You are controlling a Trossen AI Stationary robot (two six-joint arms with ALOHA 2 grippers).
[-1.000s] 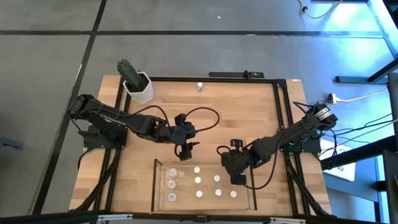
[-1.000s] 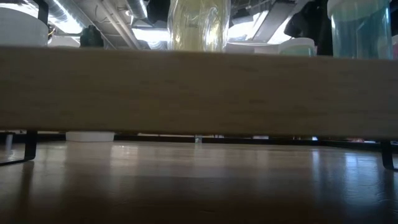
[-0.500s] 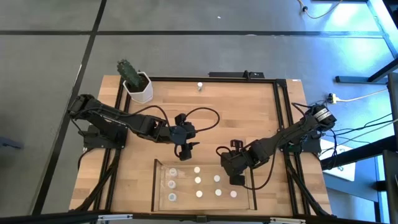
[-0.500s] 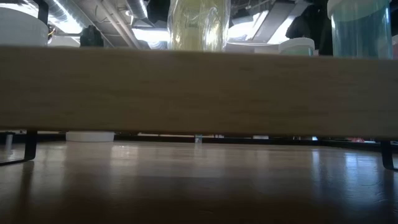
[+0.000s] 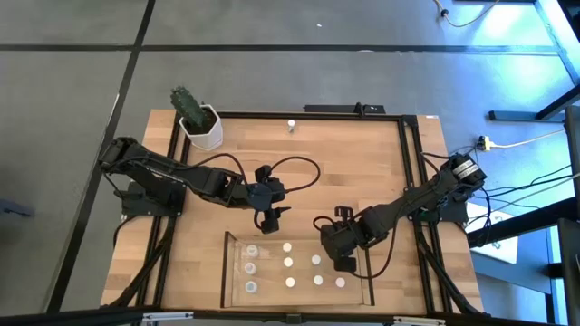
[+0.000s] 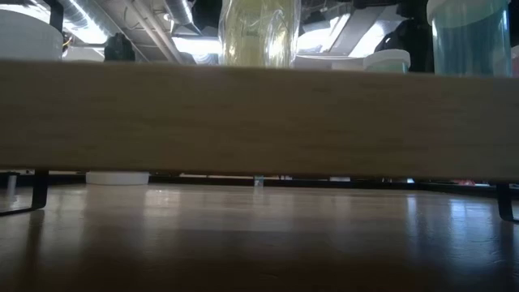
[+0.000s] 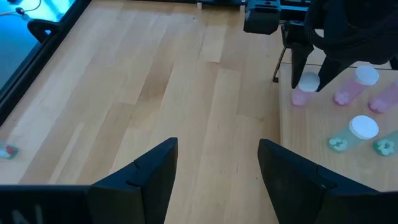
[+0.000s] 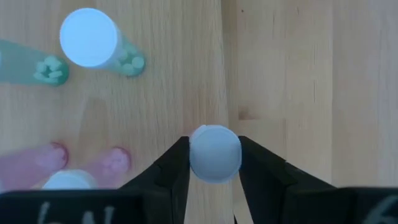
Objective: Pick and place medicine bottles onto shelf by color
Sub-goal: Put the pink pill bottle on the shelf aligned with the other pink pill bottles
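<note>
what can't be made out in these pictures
- Low view: a wooden board across the front hides the lower parts of the arms and bottles.
- High view: bottles in the shelf are too small to tell colours; the right tool covers the bottle it grips.
- Right wrist view: only the cap of the held bottle shows, its body colour hidden.
- High view: the lone bottle at the far edge is too small to identify.

No readable text anywhere in the views.

The caps of the medicine bottles (image 8: 214, 153) are plain, the cactus pot (image 5: 203, 129) bears no label, and the desk (image 5: 344, 163), the shelf (image 5: 228, 272) and both arms show no lettering, brand, number or sign clear enough to read.
</note>
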